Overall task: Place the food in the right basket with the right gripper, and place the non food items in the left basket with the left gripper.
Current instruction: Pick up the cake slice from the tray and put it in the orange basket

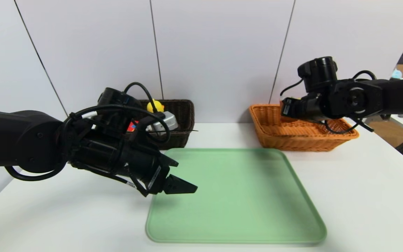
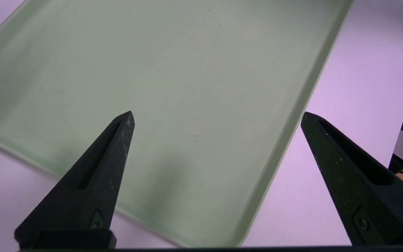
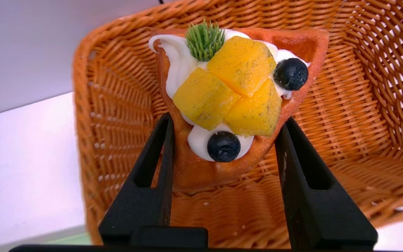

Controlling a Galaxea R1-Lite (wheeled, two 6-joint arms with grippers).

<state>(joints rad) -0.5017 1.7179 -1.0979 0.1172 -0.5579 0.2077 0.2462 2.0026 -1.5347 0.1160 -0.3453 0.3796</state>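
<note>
Above the light wicker basket [image 1: 306, 144], the pastry [image 3: 201, 168] is clamped in the right gripper [image 3: 224, 120], presumably for release there, while beyond its left side the left gripper [image 1: 187, 176] is held open.

Glossy woven orange wicker basket [image 1: 303, 140]

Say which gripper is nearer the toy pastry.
Right. The right gripper has its fingers around the toy pastry; the left gripper is away from it, over the green tray.
</note>
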